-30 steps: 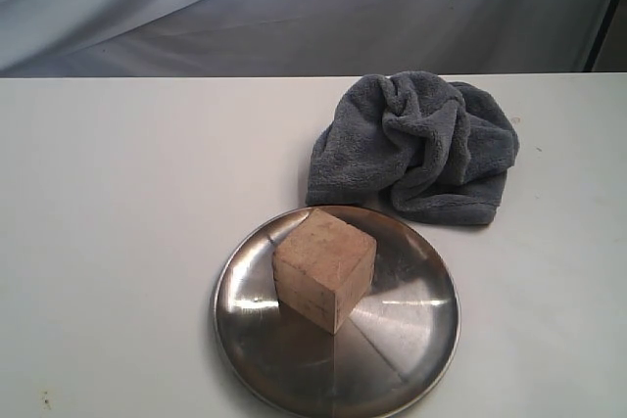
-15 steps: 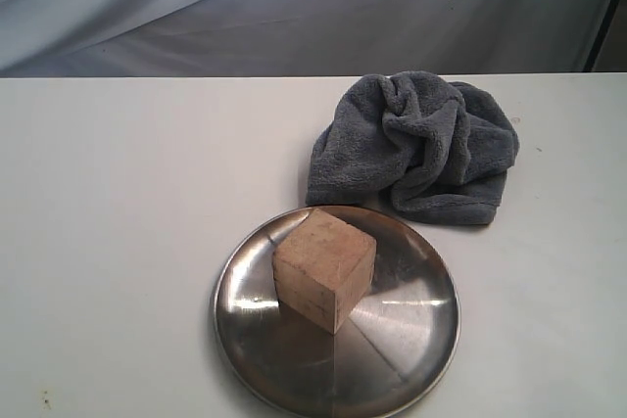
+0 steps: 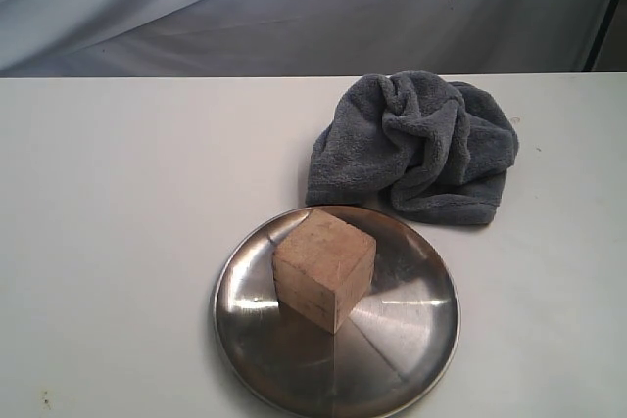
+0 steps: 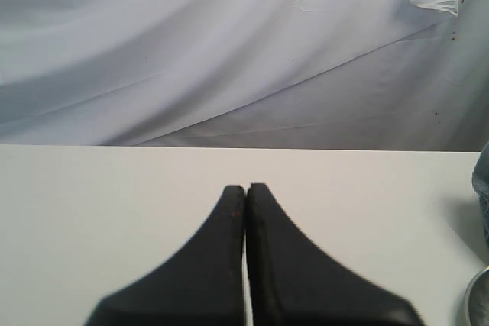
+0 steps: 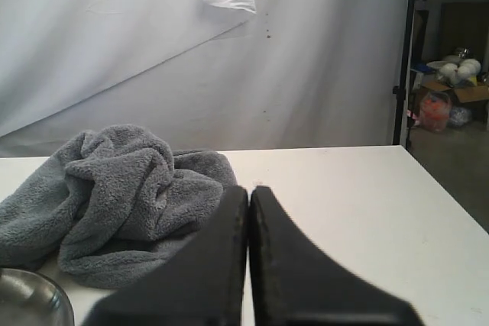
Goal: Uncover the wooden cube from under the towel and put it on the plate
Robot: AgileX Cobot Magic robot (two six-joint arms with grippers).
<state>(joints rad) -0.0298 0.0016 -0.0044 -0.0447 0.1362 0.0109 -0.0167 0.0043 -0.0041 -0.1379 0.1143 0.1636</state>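
I find the wooden cube sitting on the plate, 1 corner facing the exterior camera, its faces pale tan with faint grain. The towel lies rumpled just behind the rim, clear of the cube. Left gripper and right gripper: jaws pressed together, holding nothing.
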